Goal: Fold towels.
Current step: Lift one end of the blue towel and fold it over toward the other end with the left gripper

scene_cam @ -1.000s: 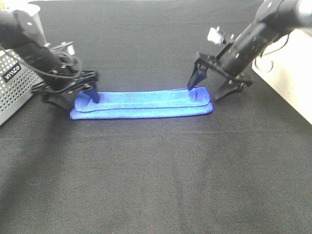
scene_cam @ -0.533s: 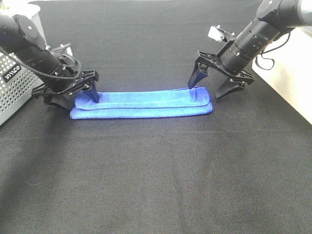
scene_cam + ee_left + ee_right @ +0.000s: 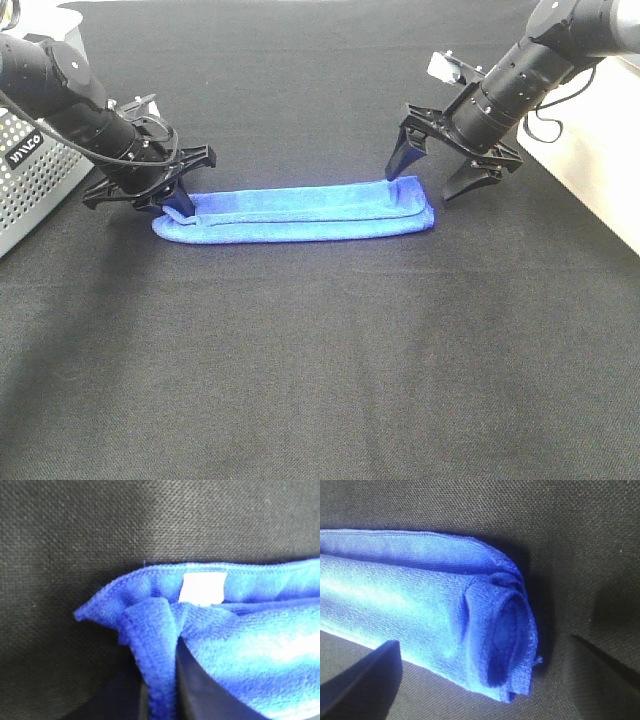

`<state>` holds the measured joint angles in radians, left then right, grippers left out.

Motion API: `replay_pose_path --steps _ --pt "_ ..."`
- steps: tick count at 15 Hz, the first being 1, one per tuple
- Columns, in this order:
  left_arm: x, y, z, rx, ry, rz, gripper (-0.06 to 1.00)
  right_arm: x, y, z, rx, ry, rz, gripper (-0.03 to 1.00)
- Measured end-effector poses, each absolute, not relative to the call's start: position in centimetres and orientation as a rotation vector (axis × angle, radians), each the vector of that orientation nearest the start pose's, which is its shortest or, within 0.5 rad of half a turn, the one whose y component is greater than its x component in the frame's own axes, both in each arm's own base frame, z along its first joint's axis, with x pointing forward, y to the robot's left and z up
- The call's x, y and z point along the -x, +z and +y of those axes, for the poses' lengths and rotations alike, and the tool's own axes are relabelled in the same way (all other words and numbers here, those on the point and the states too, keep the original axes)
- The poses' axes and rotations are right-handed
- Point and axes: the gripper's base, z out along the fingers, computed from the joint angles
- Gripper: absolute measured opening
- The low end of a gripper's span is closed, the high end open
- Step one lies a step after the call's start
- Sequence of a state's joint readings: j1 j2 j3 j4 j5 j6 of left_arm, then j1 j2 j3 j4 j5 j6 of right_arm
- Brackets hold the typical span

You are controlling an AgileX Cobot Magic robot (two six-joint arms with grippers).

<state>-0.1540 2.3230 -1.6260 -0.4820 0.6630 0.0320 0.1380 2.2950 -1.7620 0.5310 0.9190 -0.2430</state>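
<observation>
A blue towel (image 3: 300, 212) lies folded into a long narrow strip on the black cloth. My left gripper (image 3: 172, 206) is at its left end, shut on a raised fold of the towel's edge (image 3: 155, 645). A white label (image 3: 202, 587) shows just beyond that fold. My right gripper (image 3: 432, 178) is open, with one finger on each side of the towel's rolled right end (image 3: 505, 635), just above it. In the right wrist view both fingertips (image 3: 362, 677) are clear of the cloth.
A grey perforated box (image 3: 25, 175) stands at the left edge, close behind my left arm. A white surface (image 3: 600, 160) borders the black cloth (image 3: 320, 360) on the right, behind my right arm.
My left gripper has closed on the towel's left end and shifted right, dragging that end slightly inward. My right gripper has stayed open over the right end.
</observation>
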Motion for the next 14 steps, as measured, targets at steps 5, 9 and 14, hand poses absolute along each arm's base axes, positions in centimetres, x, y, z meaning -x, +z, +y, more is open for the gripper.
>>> replay_pose_path --steps 5,9,14 --pt "-45.0 17.7 -6.6 0.085 -0.223 2.766 0.08 -46.3 14.0 10.2 0.146 0.65 2.861 0.82" --pt "-43.9 21.5 -9.9 0.087 -0.389 2.778 0.08 -45.8 14.0 10.3 0.161 0.688 2.906 0.82" --pt "-43.4 21.7 -18.8 0.007 -0.561 2.767 0.08 -44.9 14.1 10.6 0.193 0.763 2.992 0.82"
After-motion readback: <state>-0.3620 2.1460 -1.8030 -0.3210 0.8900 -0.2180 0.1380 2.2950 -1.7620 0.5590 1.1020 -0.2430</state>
